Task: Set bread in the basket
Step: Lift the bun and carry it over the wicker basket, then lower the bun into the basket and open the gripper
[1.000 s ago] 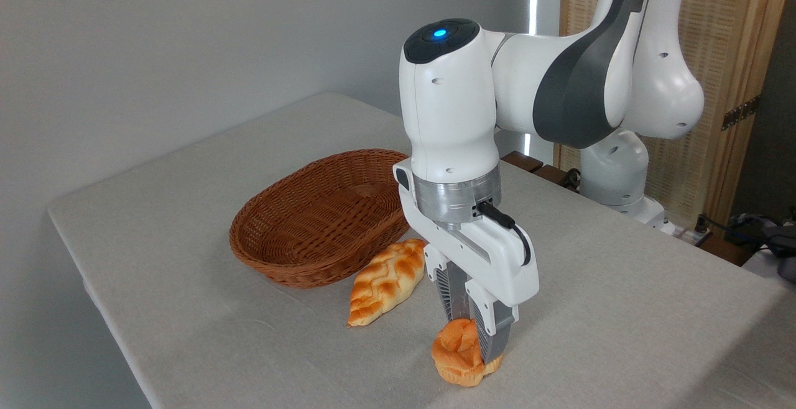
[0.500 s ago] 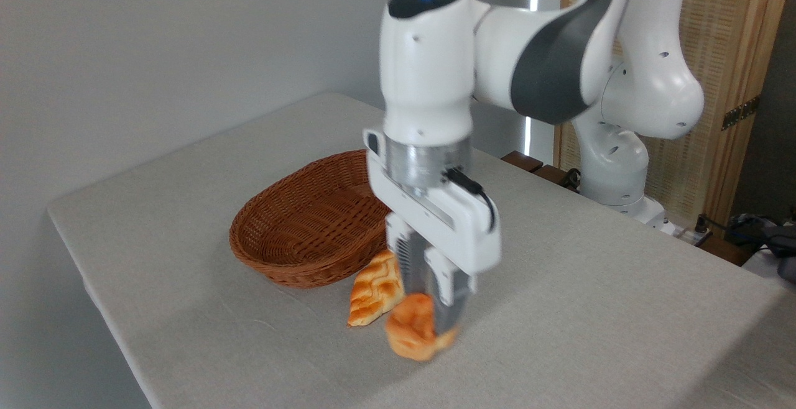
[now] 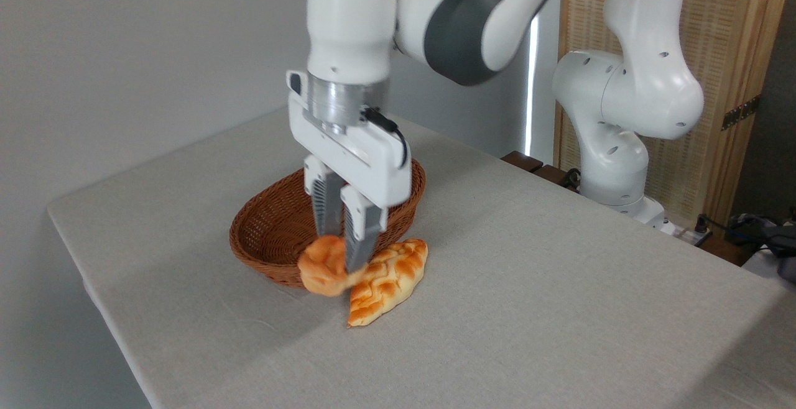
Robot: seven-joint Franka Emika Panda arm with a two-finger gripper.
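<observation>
Two fingers of my gripper (image 3: 341, 253) pinch the bread (image 3: 322, 267), lifted over the basket (image 3: 264, 235) rim nearest the table's front edge.

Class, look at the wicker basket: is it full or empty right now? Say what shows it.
Empty, as far as shows: the basket shows only bare weave. The bun hangs in the gripper, and the loaf lies on the table.

The claw (image 3: 341, 252) hides the wicker basket's (image 3: 264, 235) middle behind it; the arm (image 3: 472, 17) above it is cut off by the top edge.
</observation>
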